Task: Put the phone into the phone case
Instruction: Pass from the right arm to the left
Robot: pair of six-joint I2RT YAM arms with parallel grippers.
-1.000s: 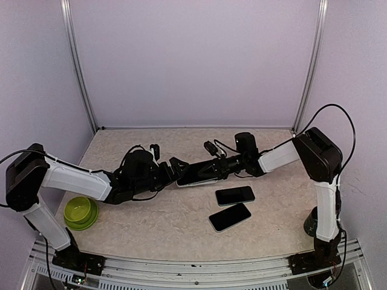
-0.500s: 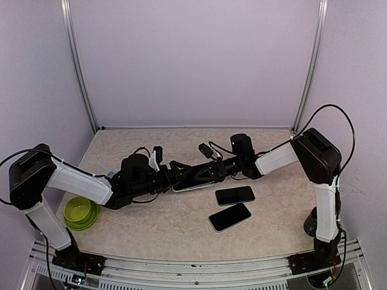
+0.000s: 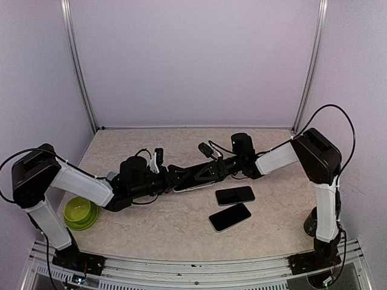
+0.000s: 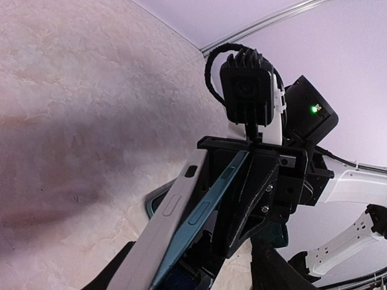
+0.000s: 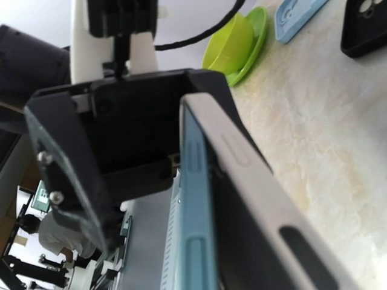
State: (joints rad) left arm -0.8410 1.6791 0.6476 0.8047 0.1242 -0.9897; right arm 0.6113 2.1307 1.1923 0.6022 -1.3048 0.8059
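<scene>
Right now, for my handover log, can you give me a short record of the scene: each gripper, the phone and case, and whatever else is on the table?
right gripper: shut on one end of the phone
left gripper: at the other end, fingers either side of the phone and case; grip unclear
case: grey, angled against the phone, not flush
spare phones: flat on the table, close together
bowl: green, by the left arm

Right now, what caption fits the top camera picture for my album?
The right gripper grips one end of a phone; the left gripper meets the other end.
</scene>
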